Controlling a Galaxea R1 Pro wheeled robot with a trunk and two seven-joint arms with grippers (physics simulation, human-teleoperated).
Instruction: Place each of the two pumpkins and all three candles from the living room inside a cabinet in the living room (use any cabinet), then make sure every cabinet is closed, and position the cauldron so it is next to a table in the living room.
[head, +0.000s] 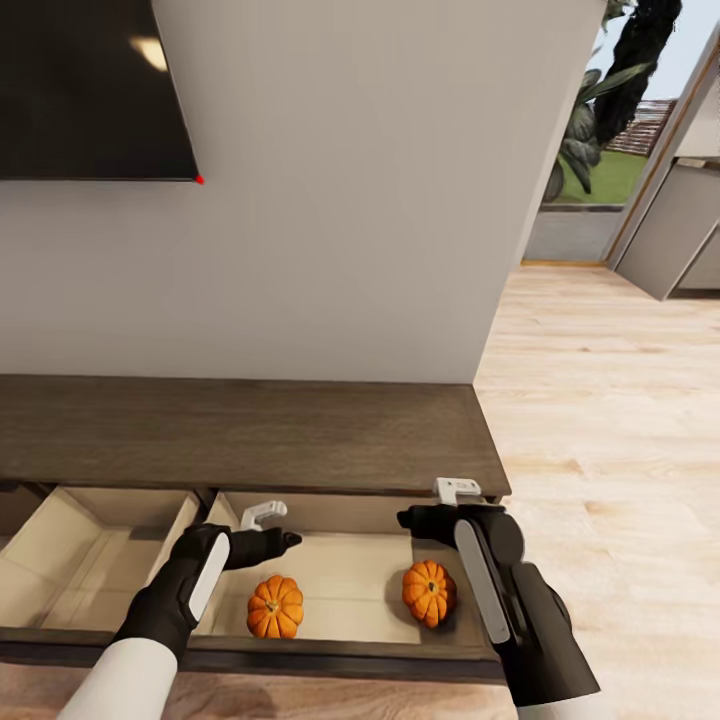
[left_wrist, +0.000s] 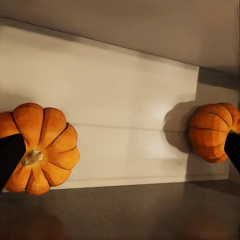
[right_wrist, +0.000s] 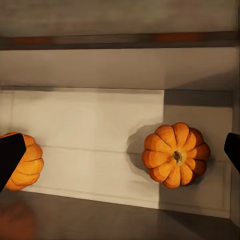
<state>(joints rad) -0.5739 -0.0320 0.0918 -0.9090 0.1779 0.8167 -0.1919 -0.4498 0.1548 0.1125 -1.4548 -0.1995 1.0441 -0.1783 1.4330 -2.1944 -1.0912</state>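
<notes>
Two ribbed orange pumpkins, the left pumpkin (head: 275, 606) and the right pumpkin (head: 429, 592), lie on the pale cream floor of the open drawer (head: 340, 575) of the dark-brown wood-grained cabinet (head: 240, 432). Above the cabinet, the wall (head: 350, 200) is plain white.

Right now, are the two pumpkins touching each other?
No. In the head view the left pumpkin and right pumpkin lie apart, bare drawer floor between them.

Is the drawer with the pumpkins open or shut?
Open. The drawer is pulled out from the cabinet, and both pumpkins sit on its pale floor, seen from above.
</notes>
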